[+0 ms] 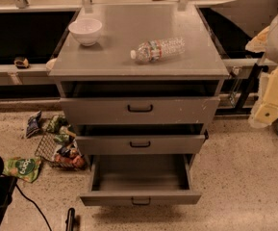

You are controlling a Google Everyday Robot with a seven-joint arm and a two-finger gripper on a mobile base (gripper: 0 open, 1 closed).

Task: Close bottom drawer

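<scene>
The bottom drawer (pixel 140 179) is standing pulled far out of the cabinet (pixel 129 28), at 6 o'clock in the camera view. Its bare inside is showing and its short front panel is facing the camera. The two drawers above it are sitting only slightly out.

The gripper (pixel 266 113) is hanging at the right edge, at about 3 o'clock, well apart from the cabinet. It is touching nothing that shows, and it is fully open and holding nothing.

From the gripper, the drawer front is lying toward 8 o'clock, lower and to the left. The panel's long axis is running from 9 to 3 o'clock, and the drawer is sliding along the 6-to-12 line. So the gripper is probably needing to get in front of the panel, near the handle (pixel 141 202), and push toward 12 o'clock.
</scene>
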